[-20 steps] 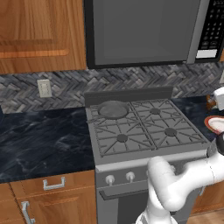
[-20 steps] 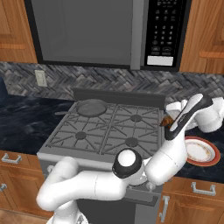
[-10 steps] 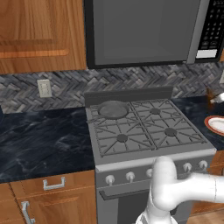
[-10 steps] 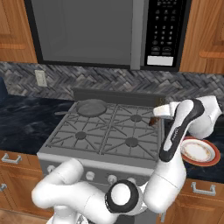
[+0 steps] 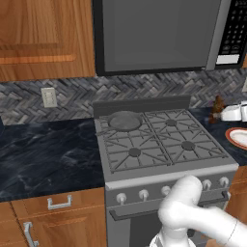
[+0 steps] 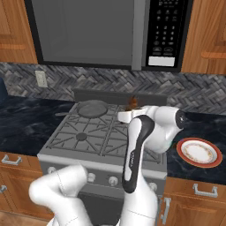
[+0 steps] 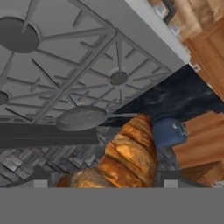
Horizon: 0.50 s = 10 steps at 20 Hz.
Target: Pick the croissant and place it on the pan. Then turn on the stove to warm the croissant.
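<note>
ok so the claw (image 7: 105, 183) has the croissant (image 7: 130, 154) clamped between its two tips, jaws standing fairly wide because the pastry is fat; it's up in the air, touching nothing else; in the right base view you can see it poking up brown above the white hand, over the back right of the stove (image 6: 84, 140)

the bit that matters for the drop: the pan (image 6: 92, 108) sits on the back left burner; from the claw in the right base view it's at roughly 9 o'clock, near but not under it; so I'd say the carry isn't finished and the hand needs to slide further that way before letting go

in the hand view the pan is the flat grey oval at about 11 o'clock from the croissant, its thin handle running off toward 3 o'clock and passing right behind the pastry's tip; the croissant's long axis runs 7 to 1 o'clock in that view, one horn pointing up at the handle; the pan is only a little wider than the pastry is long, so which way it's turned does matter

the risk I see is releasing early and landing it on the grate or the handle; knobs (image 5: 144, 194) along the front are for afterwards; the plate (image 6: 198, 151) on the worktop at the right is out of the way
</note>
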Tool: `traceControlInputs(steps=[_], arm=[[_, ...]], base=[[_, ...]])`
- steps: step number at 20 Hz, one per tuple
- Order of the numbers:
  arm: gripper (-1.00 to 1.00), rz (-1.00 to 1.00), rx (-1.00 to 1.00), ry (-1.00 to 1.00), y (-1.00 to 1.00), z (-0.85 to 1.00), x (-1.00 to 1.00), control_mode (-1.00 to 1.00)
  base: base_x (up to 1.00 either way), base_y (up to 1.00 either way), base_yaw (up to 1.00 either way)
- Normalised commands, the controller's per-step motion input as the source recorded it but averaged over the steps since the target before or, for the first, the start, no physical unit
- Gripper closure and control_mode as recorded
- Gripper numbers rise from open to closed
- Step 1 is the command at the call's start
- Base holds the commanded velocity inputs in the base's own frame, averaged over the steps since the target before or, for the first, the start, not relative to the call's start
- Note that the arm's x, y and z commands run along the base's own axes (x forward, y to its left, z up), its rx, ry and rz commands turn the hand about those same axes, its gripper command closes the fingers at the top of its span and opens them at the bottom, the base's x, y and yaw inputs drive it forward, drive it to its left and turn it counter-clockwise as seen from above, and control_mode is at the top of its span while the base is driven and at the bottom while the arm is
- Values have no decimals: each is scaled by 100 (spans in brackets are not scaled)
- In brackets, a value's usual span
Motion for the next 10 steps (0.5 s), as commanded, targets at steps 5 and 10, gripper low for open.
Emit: traceControlInputs(steps=[5, 10], arm=[[100, -10, -9, -9, 45, 22, -1, -100], [100, -2, -12, 14, 17, 12, 8, -100]], base=[[0, 0, 0], [0, 0, 0]])
